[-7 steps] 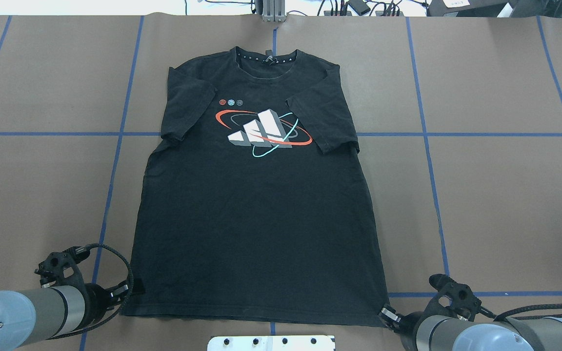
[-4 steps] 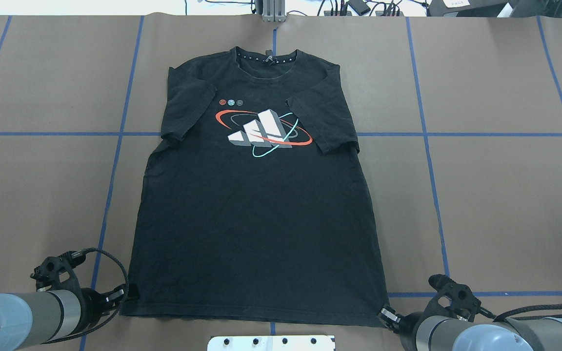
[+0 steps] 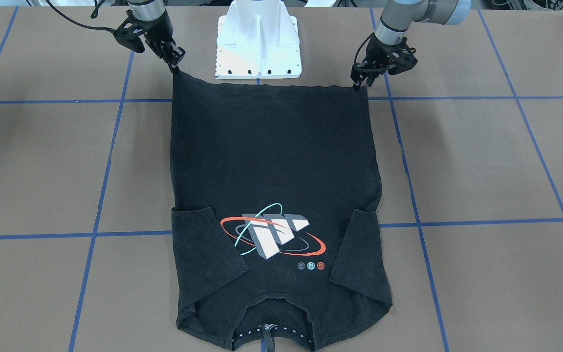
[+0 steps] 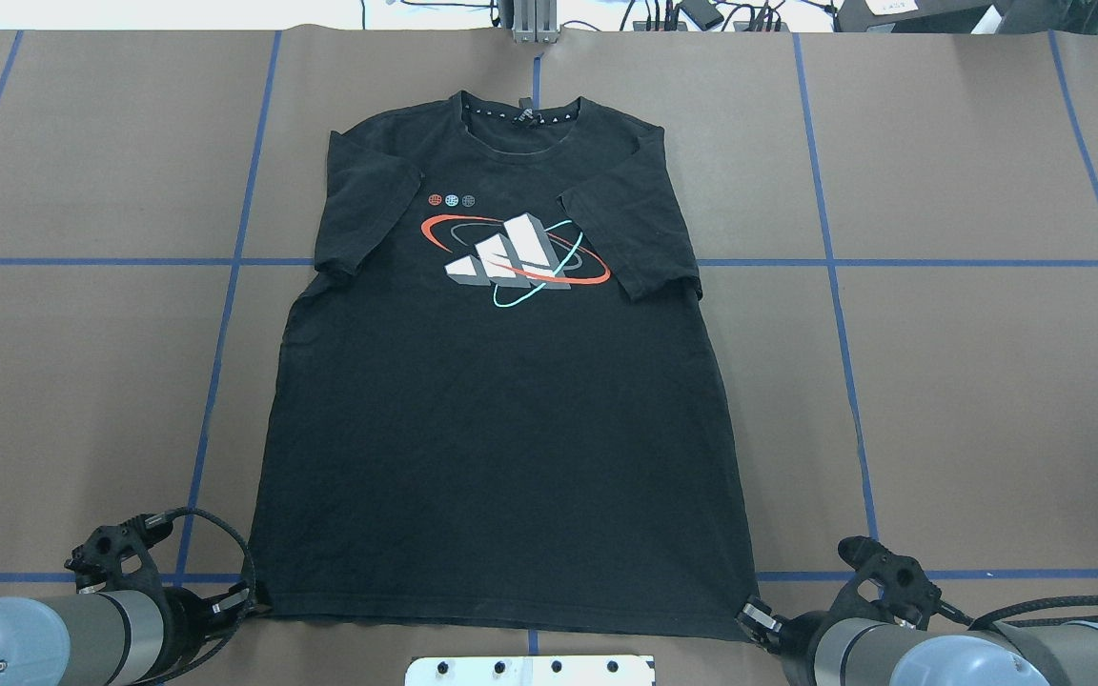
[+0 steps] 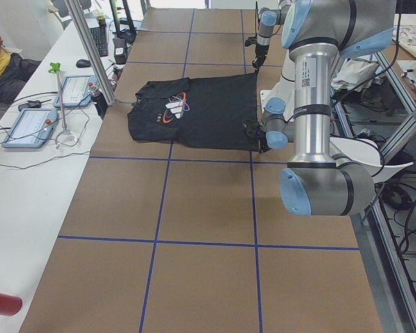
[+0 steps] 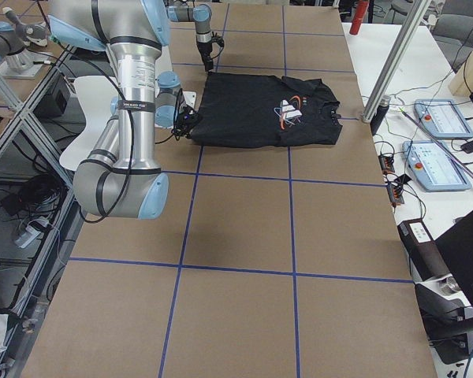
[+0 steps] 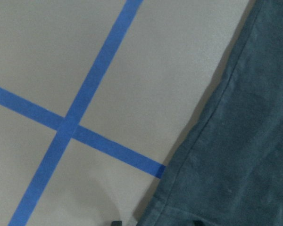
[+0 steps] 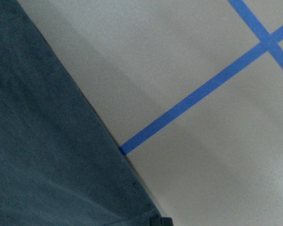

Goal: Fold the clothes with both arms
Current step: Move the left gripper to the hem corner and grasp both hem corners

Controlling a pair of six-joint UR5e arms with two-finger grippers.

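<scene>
The shirt (image 4: 501,429) lies flat, its length running away from the robot, hem nearest. The right gripper (image 4: 751,617) seems clamped on one hem corner. The left gripper (image 4: 246,600) sits at the other, and it has not closed yet.

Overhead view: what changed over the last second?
The left gripper pulled back toward the robot along the black T-shirt's side edge and now sits at its near hem corner, which has drawn in slightly. The right gripper stayed at the opposite hem corner, and the rest of the shirt lies unchanged. The right gripper has clamped the fabric; the left has not yet.
</scene>
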